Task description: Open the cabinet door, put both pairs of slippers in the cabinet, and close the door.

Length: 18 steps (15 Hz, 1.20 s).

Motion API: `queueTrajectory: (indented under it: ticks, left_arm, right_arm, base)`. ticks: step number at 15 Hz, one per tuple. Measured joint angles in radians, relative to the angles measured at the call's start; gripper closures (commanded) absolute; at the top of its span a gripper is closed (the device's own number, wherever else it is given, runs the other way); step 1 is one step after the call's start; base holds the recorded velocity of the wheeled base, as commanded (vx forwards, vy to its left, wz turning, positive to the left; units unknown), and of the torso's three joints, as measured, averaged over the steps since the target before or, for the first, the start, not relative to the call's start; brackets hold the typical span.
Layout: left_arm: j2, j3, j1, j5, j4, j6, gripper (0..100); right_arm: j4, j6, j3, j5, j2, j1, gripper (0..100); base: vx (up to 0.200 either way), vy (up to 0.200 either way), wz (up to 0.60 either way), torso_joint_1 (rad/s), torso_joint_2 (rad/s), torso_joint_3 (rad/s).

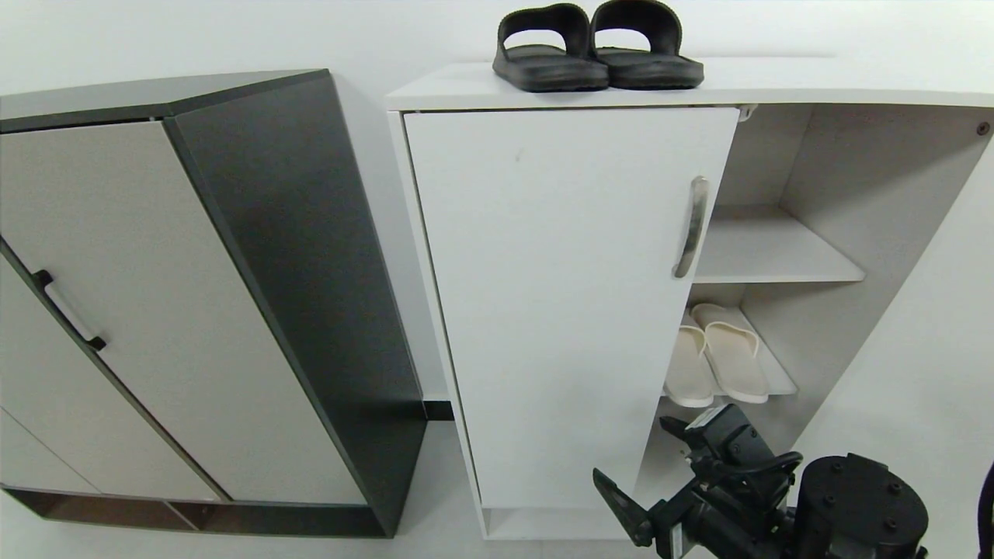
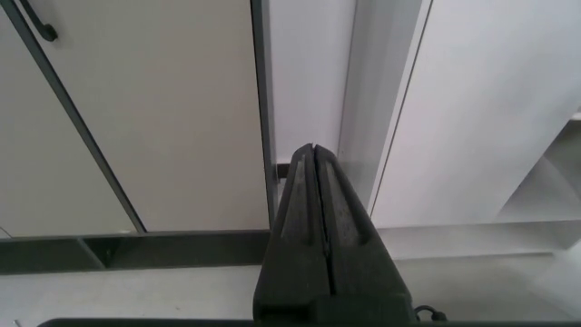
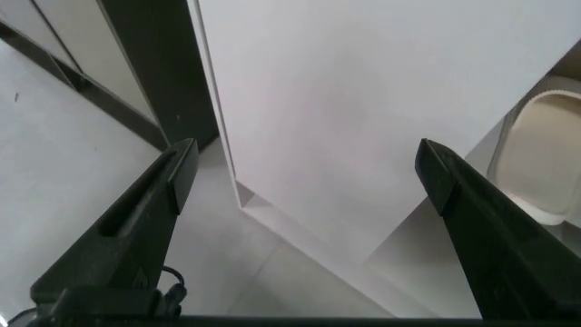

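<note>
Black open-toe slide slippers point(image 1: 598, 48): two, one pair. Cream flat slippers point(image 1: 718, 363): two, one pair. Cabinets: two, one white laminate cabinet point(image 1: 559, 310) and one dark grey cabinet with beige doors point(image 1: 295, 272).

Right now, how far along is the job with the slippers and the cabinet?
Done: the cabinet stands open on its right side, and the white slippers lie on a shelf inside. In hand: nothing; the right gripper is open and empty near the cabinet's foot, the left gripper shut. Left: the black slippers on the cabinet's top must go in, then the cabinet must be closed.
</note>
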Motion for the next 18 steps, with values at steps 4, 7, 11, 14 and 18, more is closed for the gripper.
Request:
queueTrajectory:
  ticks: [4, 7, 11, 14, 18]
  left_arm:
    - [0.0, 0.0, -0.001, 0.0, 0.001, 0.0, 100]
    - [0.0, -0.001, 0.0, 0.0, -0.002, 0.0, 100]
    - [0.001, 0.0, 0.0, 0.0, 0.0, 0.0, 100]
    - [0.001, 0.0, 0.0, 0.0, 0.0, 0.0, 100]
    - [0.001, 0.0, 0.0, 0.0, 0.0, 0.0, 100]
  right_arm:
    - [-0.001, 0.001, 0.002, 0.001, 0.005, 0.001, 0]
    - [-0.001, 0.001, 0.003, 0.001, 0.007, 0.002, 0]
    - [0.0, 0.001, 0.005, -0.003, 0.007, 0.0, 0]
    - [0.0, 0.001, 0.005, -0.002, 0.007, 0.0, 0]
    - [0.0, 0.001, 0.005, -0.002, 0.007, 0.0, 0]
  base:
    - [0.0, 0.0, 0.0, 0.01, -0.16, -0.25]
    - [0.0, 0.0, 0.0, 0.04, -0.51, -0.365]
    - [0.0, 0.0, 0.0, 0.111, -0.47, -0.35]
    - [0.0, 0.0, 0.0, 0.139, -0.47, -0.331]
    - [0.0, 0.0, 0.0, 0.165, -0.48, -0.319]
